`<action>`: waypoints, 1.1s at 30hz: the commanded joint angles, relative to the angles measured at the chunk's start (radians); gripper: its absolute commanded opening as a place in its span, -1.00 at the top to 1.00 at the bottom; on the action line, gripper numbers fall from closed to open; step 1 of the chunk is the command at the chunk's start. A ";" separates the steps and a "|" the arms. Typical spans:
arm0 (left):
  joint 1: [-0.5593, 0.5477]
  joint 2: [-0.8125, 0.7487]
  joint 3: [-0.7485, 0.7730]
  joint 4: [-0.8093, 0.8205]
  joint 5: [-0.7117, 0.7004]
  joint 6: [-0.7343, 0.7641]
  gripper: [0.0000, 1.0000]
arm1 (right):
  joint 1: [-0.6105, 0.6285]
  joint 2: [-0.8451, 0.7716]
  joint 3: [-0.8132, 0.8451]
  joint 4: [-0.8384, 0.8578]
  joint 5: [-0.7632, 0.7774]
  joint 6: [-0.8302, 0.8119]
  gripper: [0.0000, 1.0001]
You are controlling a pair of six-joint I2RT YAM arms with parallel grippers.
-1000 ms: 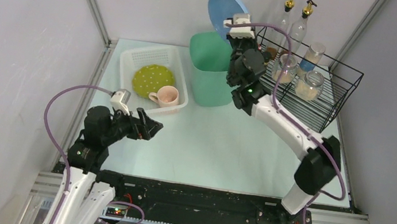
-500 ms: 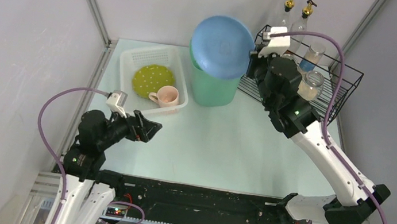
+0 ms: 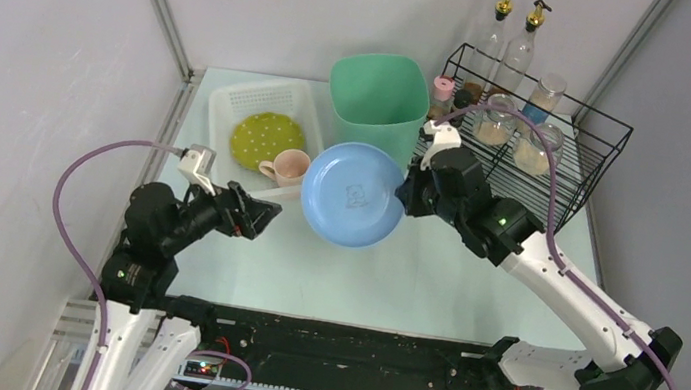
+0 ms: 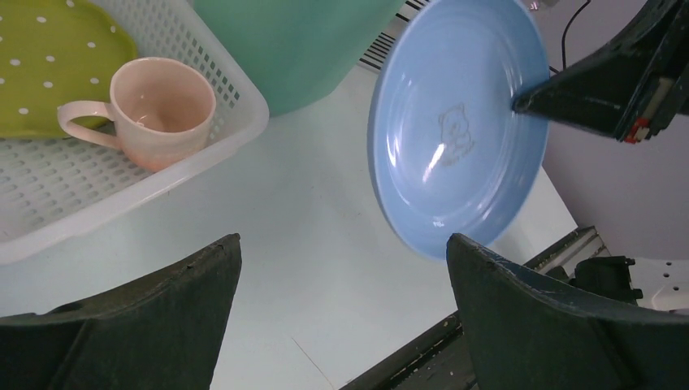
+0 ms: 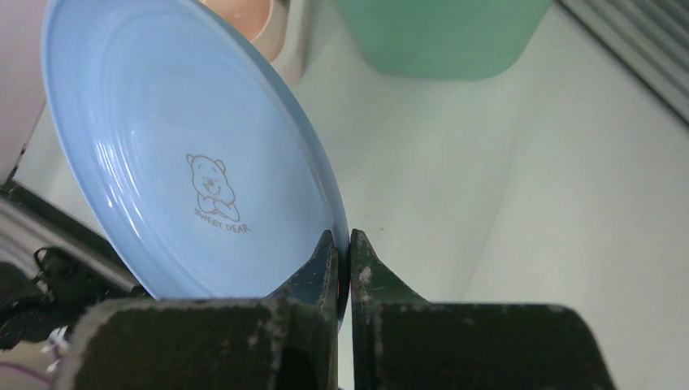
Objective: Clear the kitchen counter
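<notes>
1. The right jaws are clamped tight on the rim of a blue plate (image 5: 195,162), with one of the fingers (image 5: 322,272) on each face.
2. The right arm (image 3: 552,278) holds that plate tilted up on edge above the middle of the bench (image 3: 392,272). Its hollow face, printed with a small bear, is turned toward the left arm (image 3: 161,221).
3. The left jaws stand wide apart with nothing between them. They hover over the left part of the bench, aimed at the plate and well apart from it.
4. The bench, a pale mint glossy top, spreads under both arms and carries the other things along its far side.
5. A white perforated basket (image 3: 232,105) sits at the far left, near the left jaws. It holds a green polka-dot plate (image 3: 267,139) lying flat and a pink cup (image 3: 291,166) upright by its near right corner.
6. A mint-green bin (image 3: 379,99) stands just right of the basket.
7. A black wire rack (image 3: 575,185) at the far right holds jars (image 3: 535,149), and two glass bottles (image 3: 517,46) with gold spouts stand at its far side.
</notes>
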 commanded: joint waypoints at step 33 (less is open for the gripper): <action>-0.194 0.151 0.039 0.074 -0.118 0.067 0.52 | 0.069 0.014 -0.037 0.106 -0.249 0.212 1.00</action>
